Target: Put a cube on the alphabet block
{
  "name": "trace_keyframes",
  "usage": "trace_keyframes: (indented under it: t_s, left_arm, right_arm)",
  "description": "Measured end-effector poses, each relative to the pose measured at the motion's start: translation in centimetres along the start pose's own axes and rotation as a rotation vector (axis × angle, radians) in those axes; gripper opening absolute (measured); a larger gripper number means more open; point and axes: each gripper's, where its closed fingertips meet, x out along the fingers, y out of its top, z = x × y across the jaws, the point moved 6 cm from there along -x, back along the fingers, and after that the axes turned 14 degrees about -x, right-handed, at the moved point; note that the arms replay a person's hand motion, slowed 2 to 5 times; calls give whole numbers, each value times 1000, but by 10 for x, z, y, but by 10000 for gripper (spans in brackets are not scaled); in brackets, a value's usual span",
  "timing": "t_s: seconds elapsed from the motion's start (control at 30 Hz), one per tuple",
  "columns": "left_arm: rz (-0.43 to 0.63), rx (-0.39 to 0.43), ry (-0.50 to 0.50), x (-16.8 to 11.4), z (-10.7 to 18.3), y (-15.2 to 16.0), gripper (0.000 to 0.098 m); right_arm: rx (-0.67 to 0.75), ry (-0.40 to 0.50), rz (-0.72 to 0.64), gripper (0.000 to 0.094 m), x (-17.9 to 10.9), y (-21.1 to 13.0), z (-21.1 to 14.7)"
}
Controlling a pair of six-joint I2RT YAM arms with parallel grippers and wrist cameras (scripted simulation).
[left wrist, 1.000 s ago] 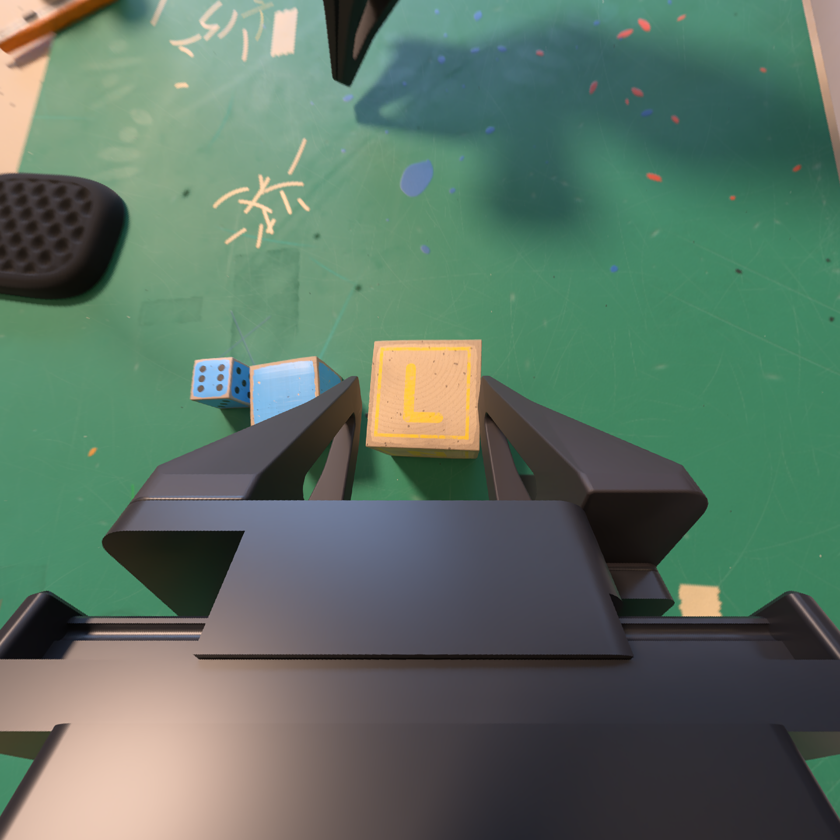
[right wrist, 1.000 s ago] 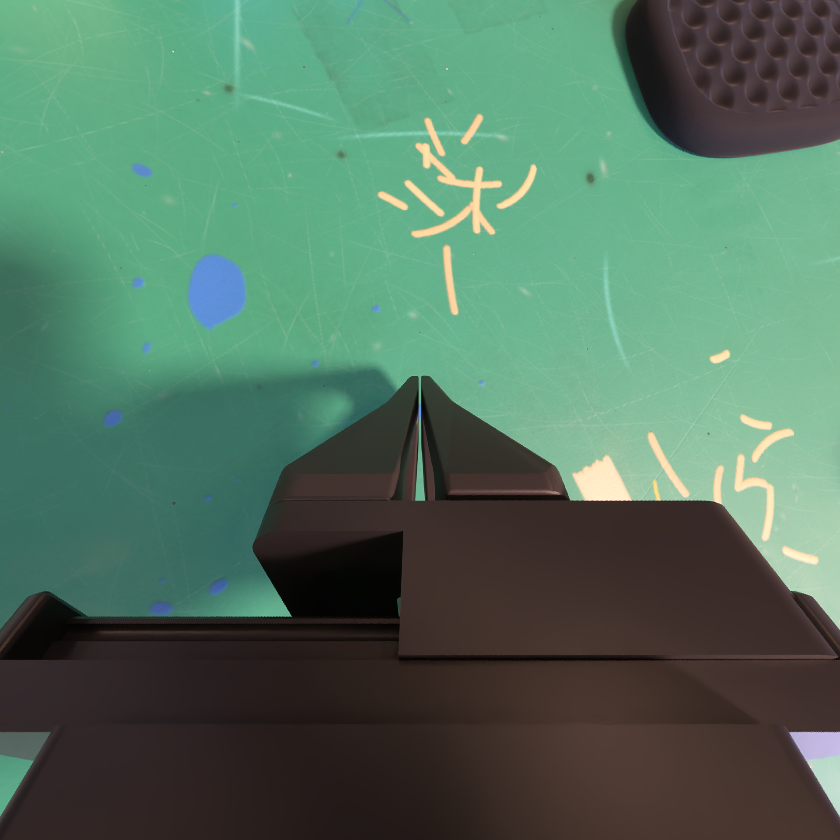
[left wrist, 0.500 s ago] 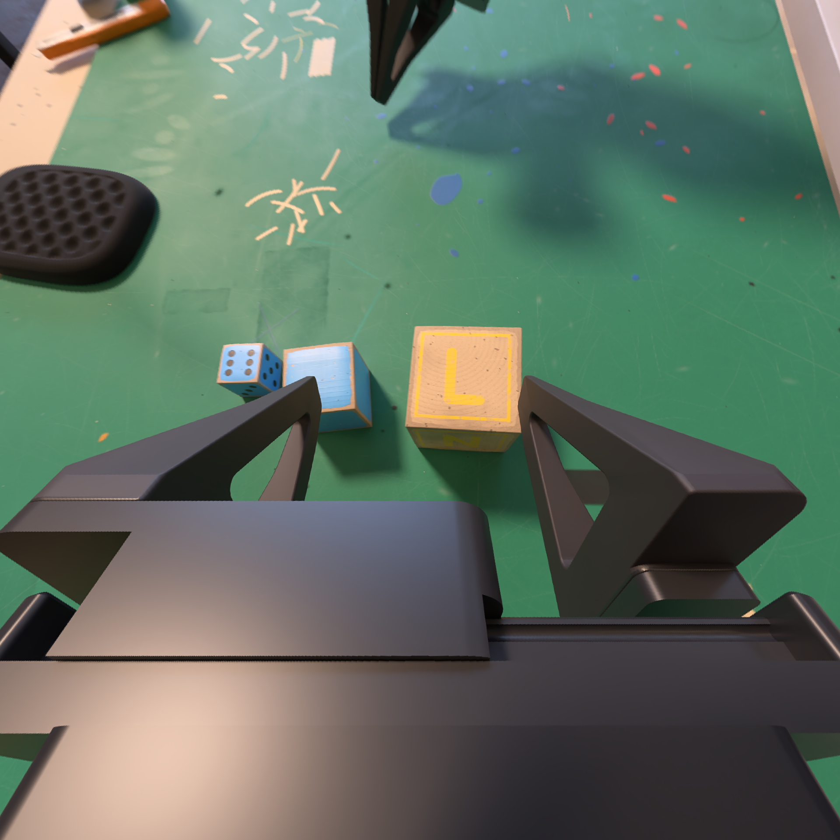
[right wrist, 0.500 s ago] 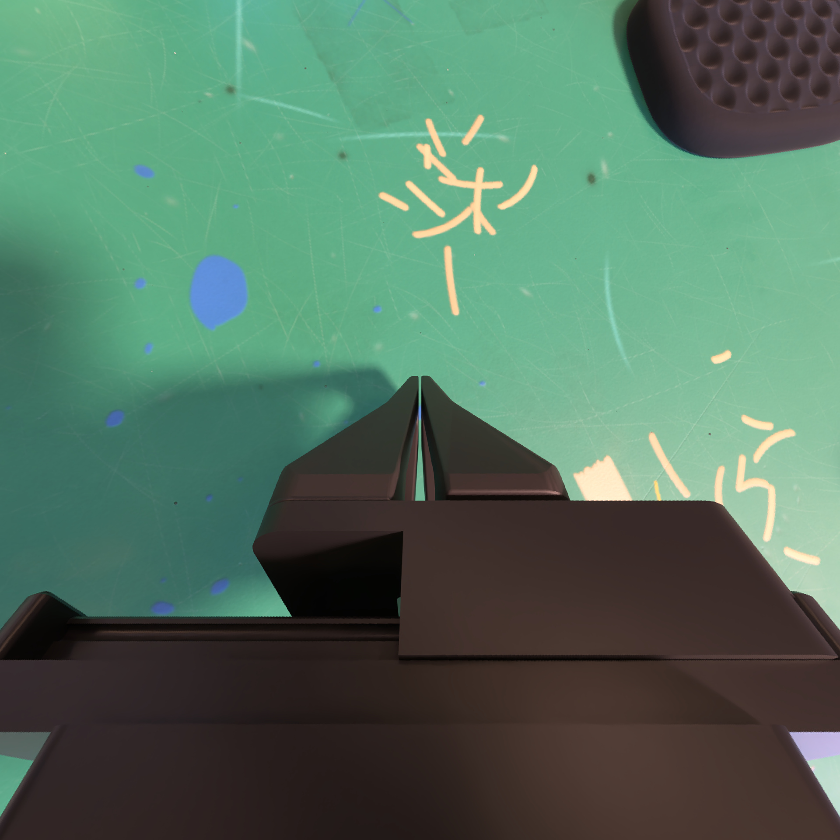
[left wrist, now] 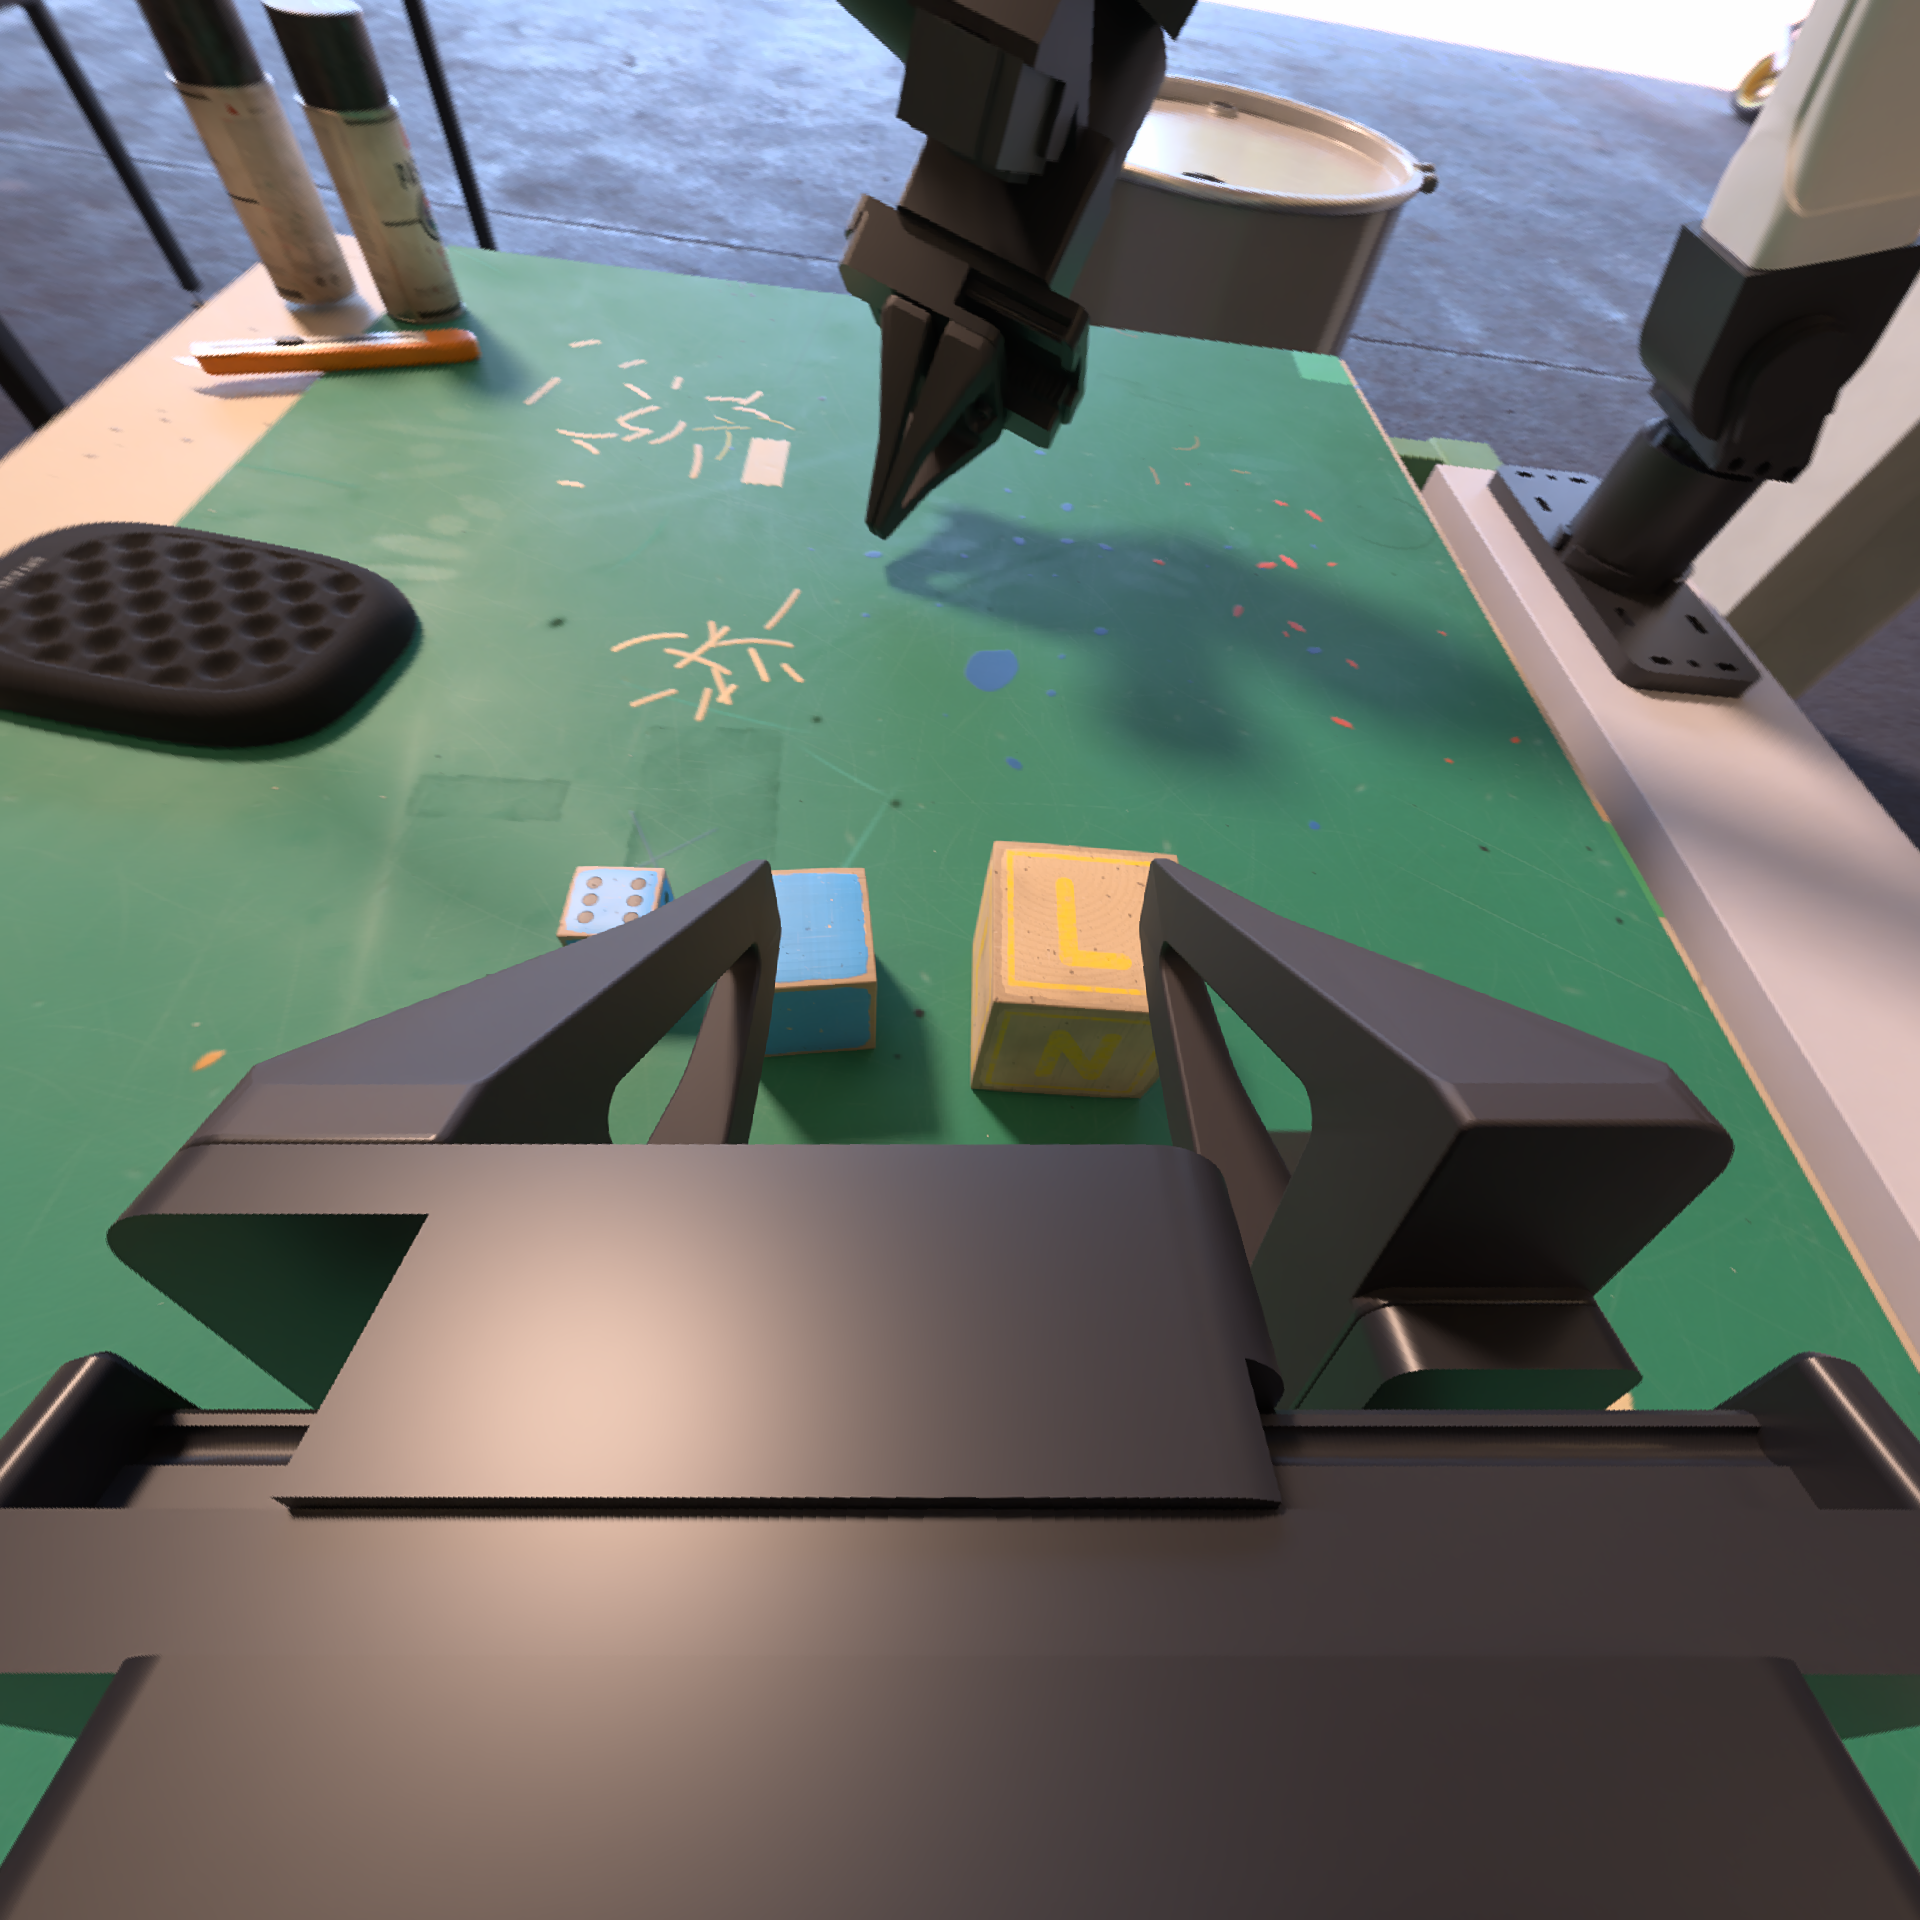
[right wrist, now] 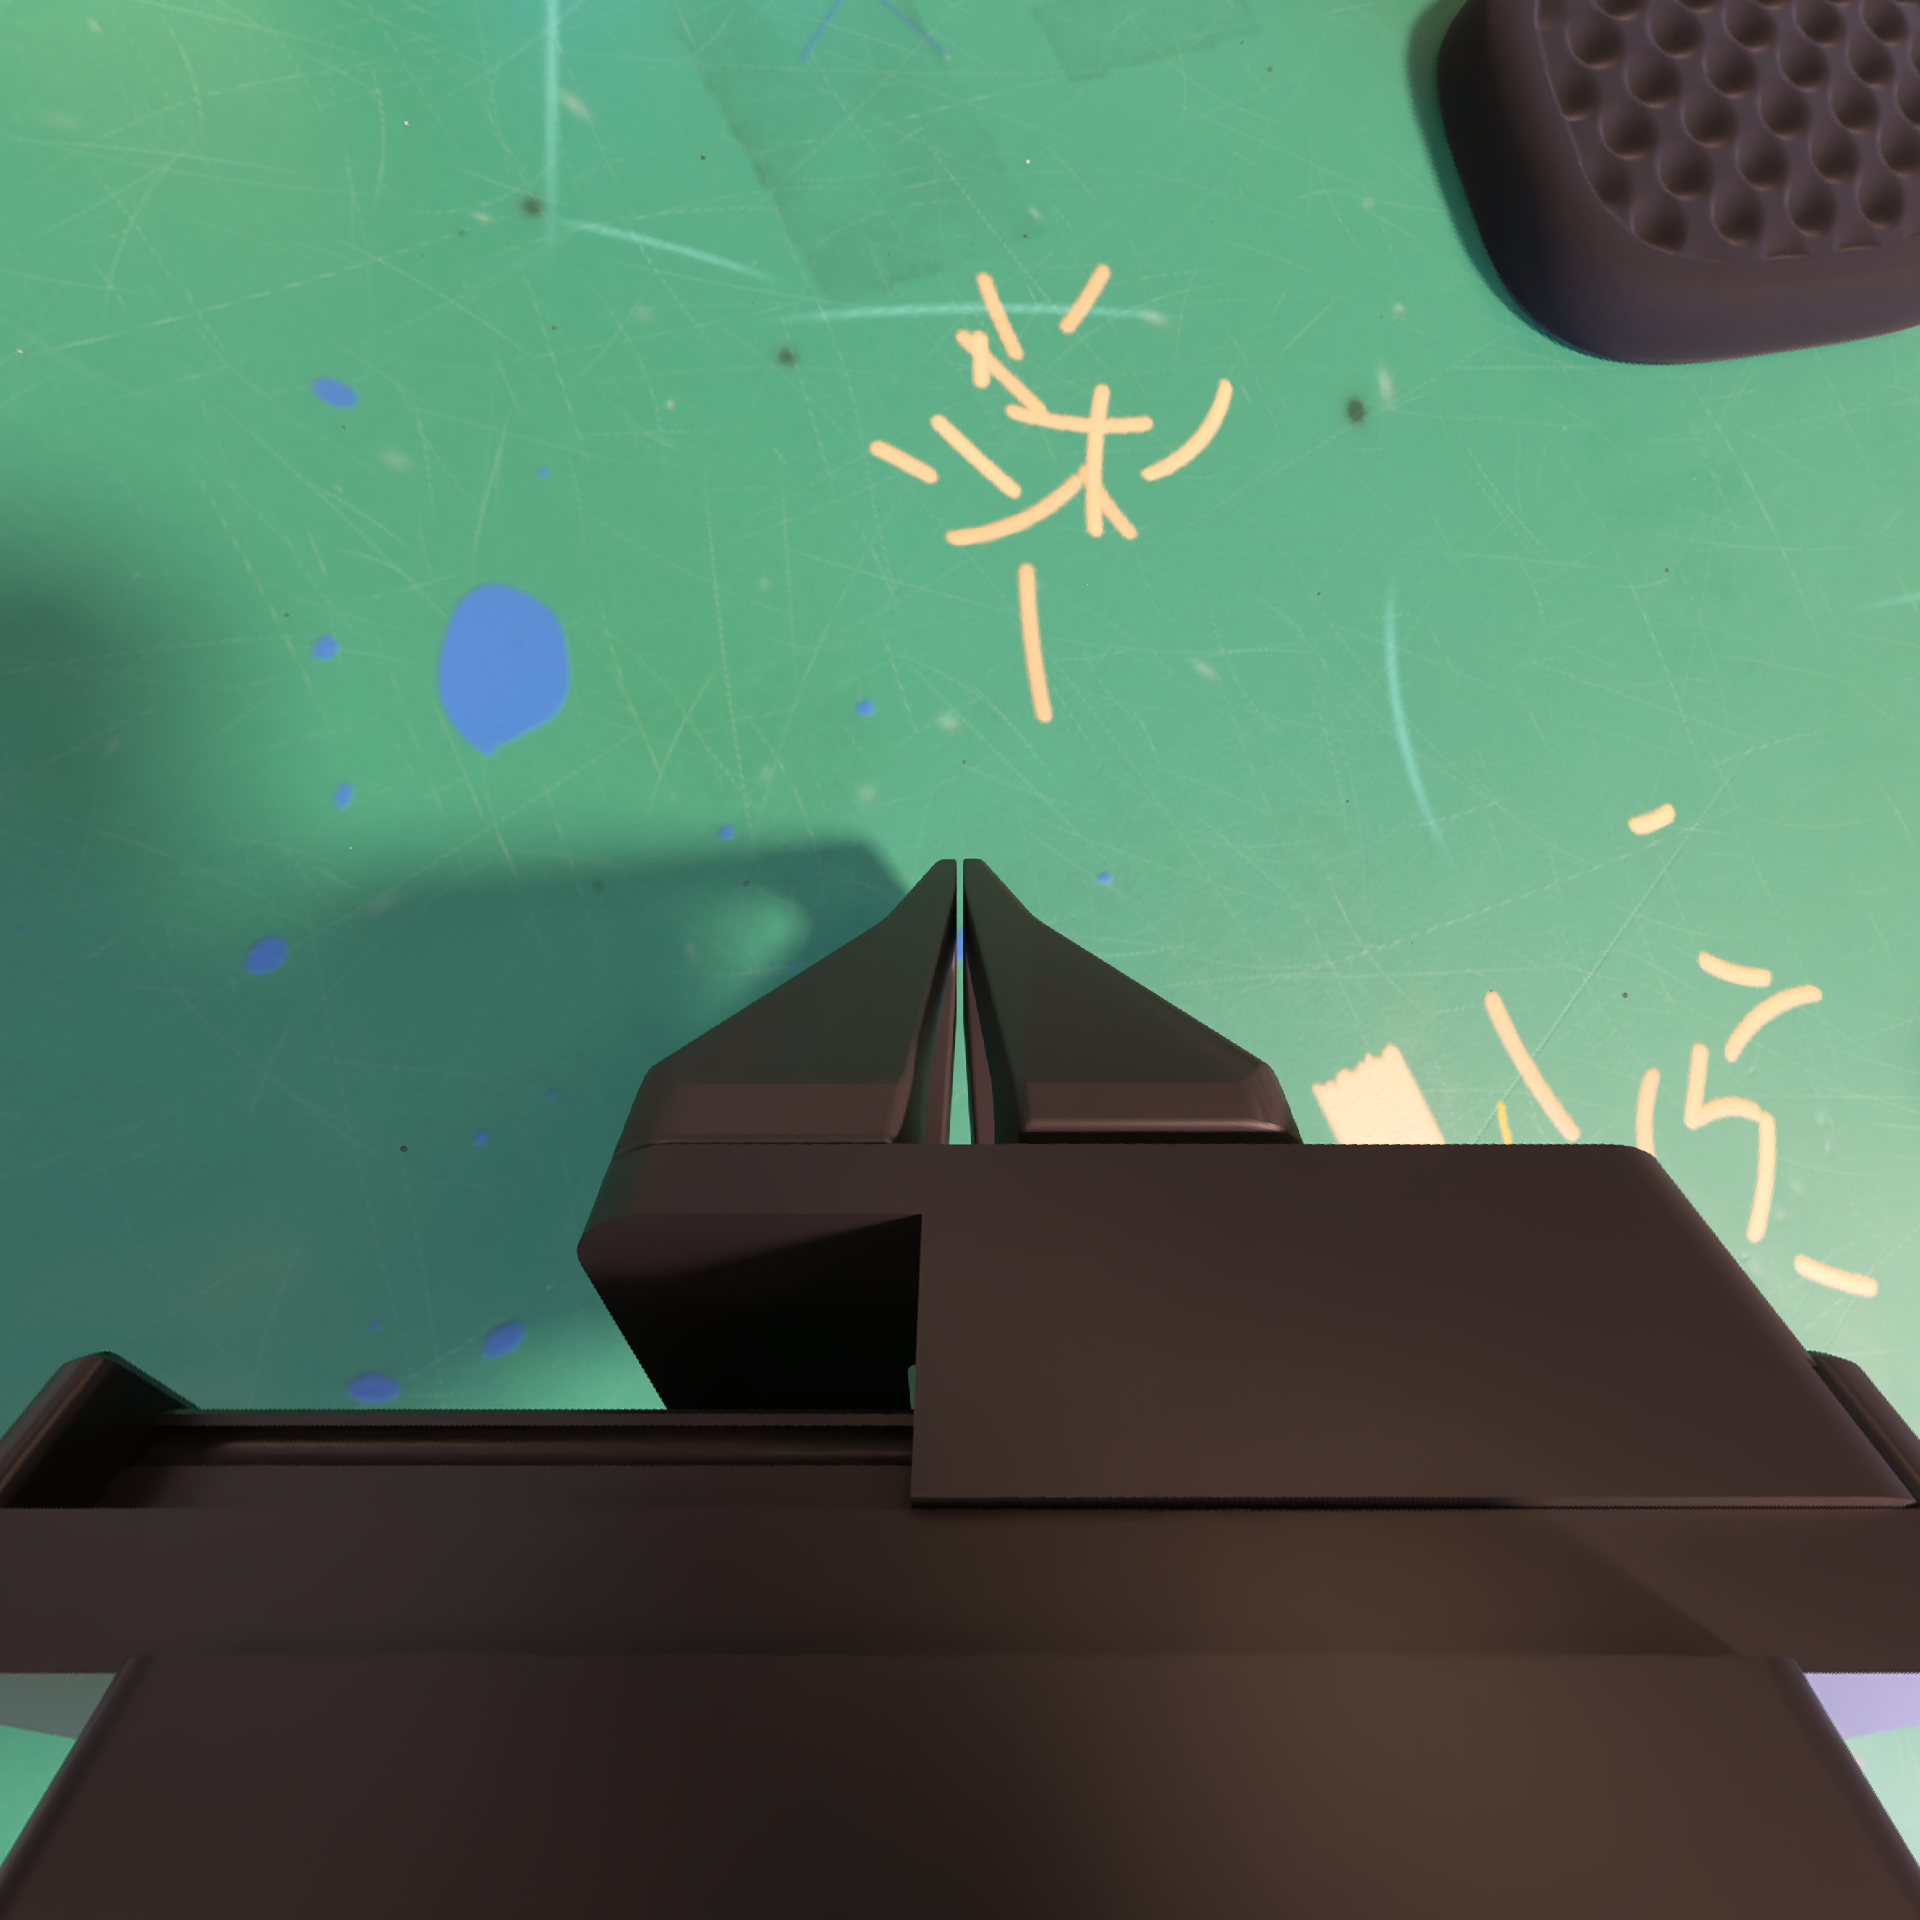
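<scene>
In the left wrist view a wooden alphabet block (left wrist: pixel 1065 966) with yellow letters stands on the green mat. A blue cube (left wrist: pixel 826 956) sits just left of it, and a small blue die (left wrist: pixel 613 902) lies further left. My left gripper (left wrist: pixel 956 883) is open and empty, raised and drawn back from the blocks; its fingers partly cover the blue cube and the alphabet block. My right gripper (right wrist: pixel 958 864) is shut and empty, hovering over bare mat; it also shows far off in the left wrist view (left wrist: pixel 883 525).
A black dimpled pad (left wrist: pixel 177 634) lies at the left, also in the right wrist view (right wrist: pixel 1704 166). Two spray cans (left wrist: pixel 312 156) and an orange utility knife (left wrist: pixel 332 351) sit at the far left corner. A metal drum (left wrist: pixel 1247 208) stands beyond the table. A rail (left wrist: pixel 1662 779) with the arm base runs along the right.
My left gripper has opened, let go of the alphabet block, and lifted back and tilted up, so more of the table shows. The right gripper has not moved.
</scene>
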Motion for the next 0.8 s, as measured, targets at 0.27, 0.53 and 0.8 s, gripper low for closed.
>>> trace_keyframes:
  t_s: [0.27,0.53,0.8]
  left_arm:
    - [-9,-14,-6,3,-12,-5,584]
    - [-26,-22,113,1,-30,-10,396]
    - [-137,39,168,19,-28,-14,453]
  right_arm:
    - [0,3,1,10,0,0,0]
    - [2,5,1,10,0,0,0]
    - [1,6,2,10,0,0,0]
